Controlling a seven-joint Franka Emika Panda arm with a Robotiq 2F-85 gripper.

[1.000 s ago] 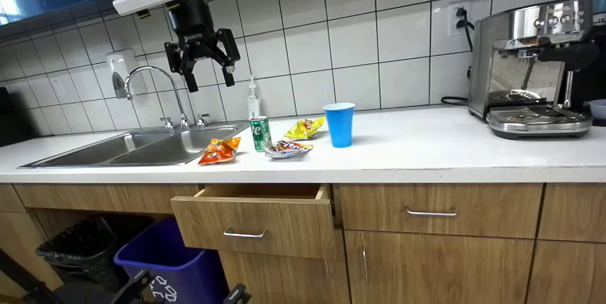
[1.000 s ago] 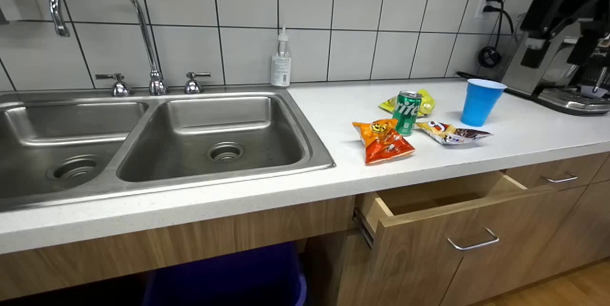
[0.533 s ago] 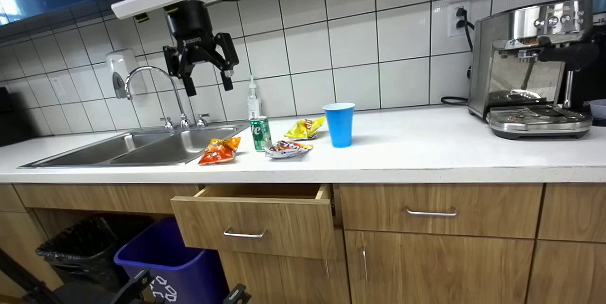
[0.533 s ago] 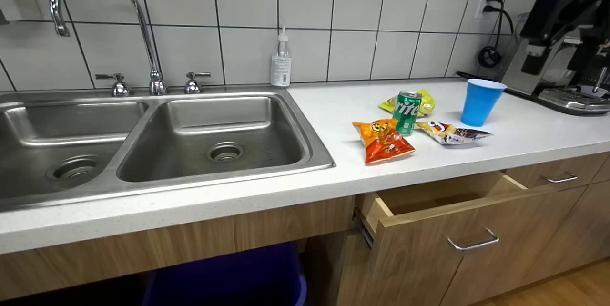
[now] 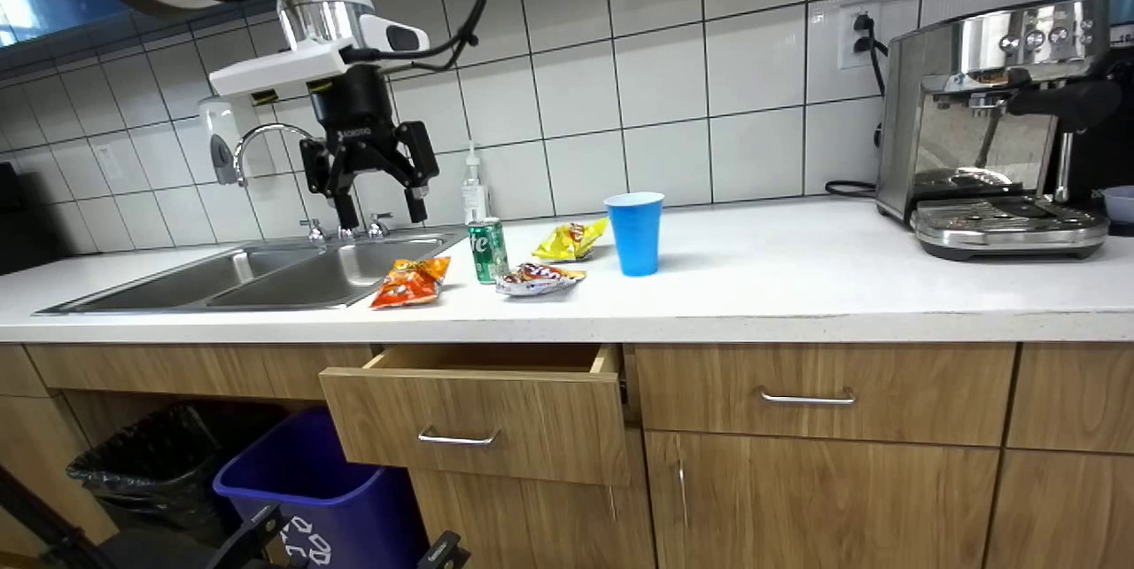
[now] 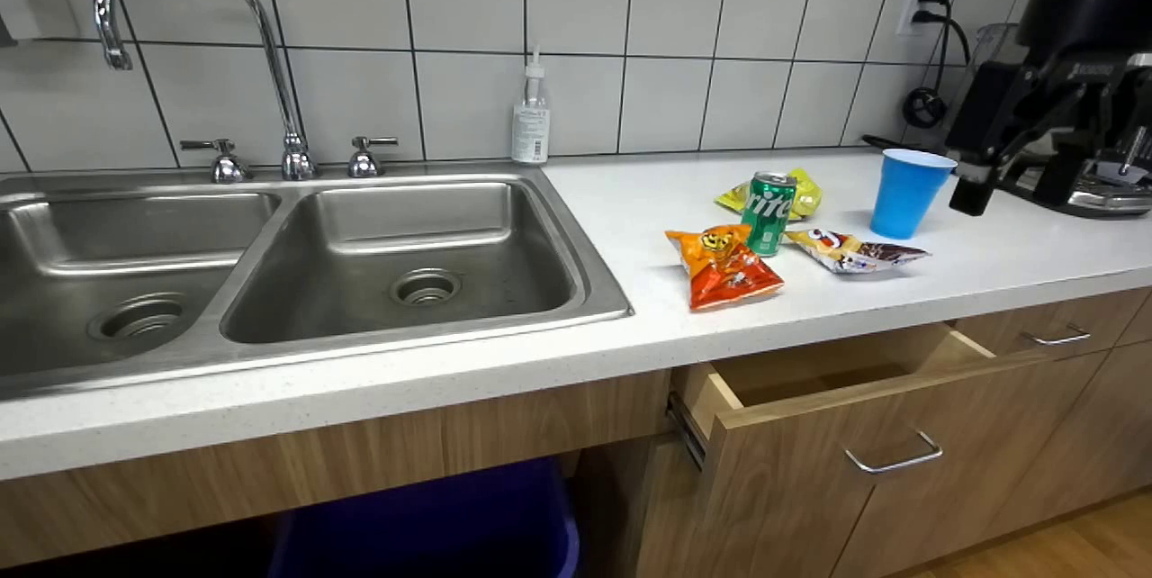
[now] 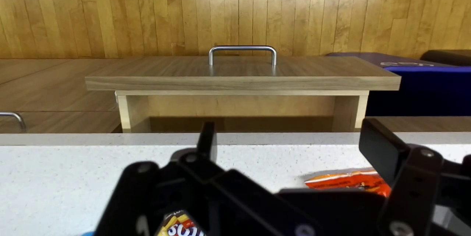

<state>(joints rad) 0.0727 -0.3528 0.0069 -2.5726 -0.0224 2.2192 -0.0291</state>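
- One orange snack bag (image 6: pixel 727 270) lies on the white counter (image 5: pixel 797 268), near its front edge, between the sink (image 6: pixel 598 294) and one green can (image 6: pixel 768 213) (upright, white lettering on it).
- Two further bags lie by the can: one yellow bag (image 5: pixel 570 241) and one brown-and-silver bag (image 6: pixel 850 252); one blue cup (image 6: pixel 909 200) stands upright near them.
- One drawer (image 5: pixel 474 423) juts out below the counter's edge.
- A small gap parts orange bag and can in an exterior view; a much wider one separates cup from coffee machine (image 5: pixel 957 139).
- The gripper (image 5: pixel 382 214) hangs above counter level, fingers (image 7: pixel 382 147) spread wide, grasping and touching nothing.
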